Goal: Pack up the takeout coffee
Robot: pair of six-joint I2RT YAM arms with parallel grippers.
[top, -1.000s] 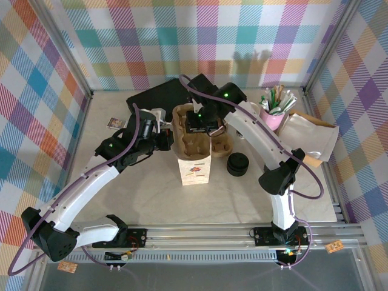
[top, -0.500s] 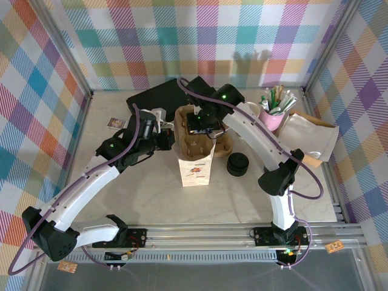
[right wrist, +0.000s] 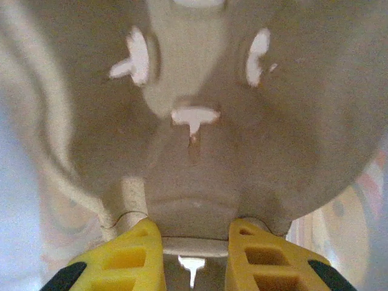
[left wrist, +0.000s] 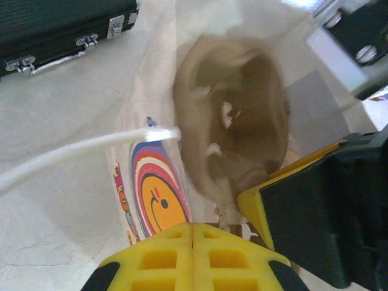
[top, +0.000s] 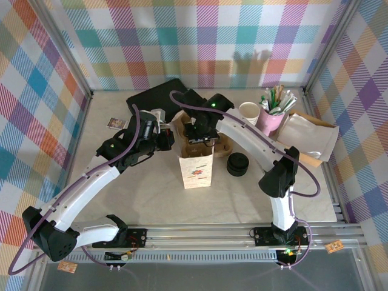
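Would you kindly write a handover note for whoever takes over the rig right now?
Left claw: shut on the bag rim.
Right claw: shut on the carrier, in the bag's mouth.
Cup: on the table by the pink cup, unlidded; lids right of the bag.
Done: carrier at the bag. Left: seat it, lid and pack the cup.

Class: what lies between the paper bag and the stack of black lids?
A brown cardboard cup carrier; the top view shows it between the paper bag and the black lids.
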